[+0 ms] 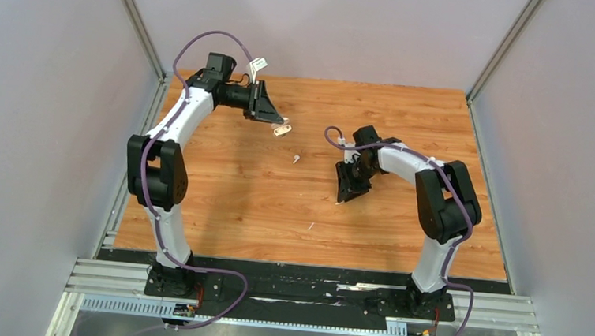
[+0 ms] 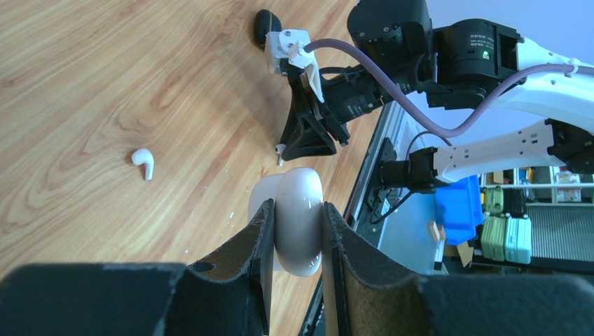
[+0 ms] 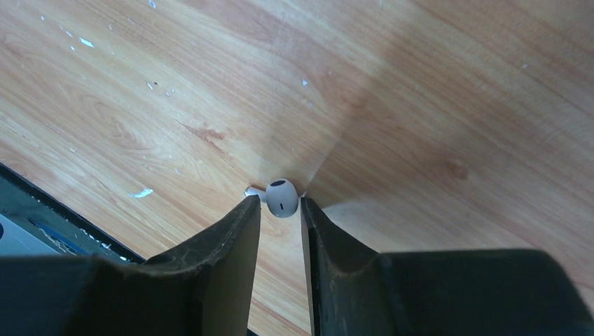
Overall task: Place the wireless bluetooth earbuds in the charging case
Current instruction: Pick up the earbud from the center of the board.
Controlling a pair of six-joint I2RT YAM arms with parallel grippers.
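My left gripper (image 1: 280, 127) is raised over the back left of the table and shut on the white charging case (image 2: 300, 231). The case's lid (image 2: 260, 199) shows behind the left finger. My right gripper (image 1: 345, 195) is down at the table's middle, its jaws part open around a white earbud (image 3: 283, 198) at the fingertips. The bud's stem points left behind one finger. That bud also shows in the left wrist view (image 2: 280, 151). A second white earbud (image 1: 296, 159) lies loose on the wood between the grippers, also in the left wrist view (image 2: 143, 163). No black buds are clearly seen.
A small black rounded thing (image 2: 265, 24) sits on the mount at the right wrist; I cannot tell what it is. A tiny white fleck (image 1: 311, 226) lies nearer the front. Grey walls close in the wooden table (image 1: 220, 210) on three sides.
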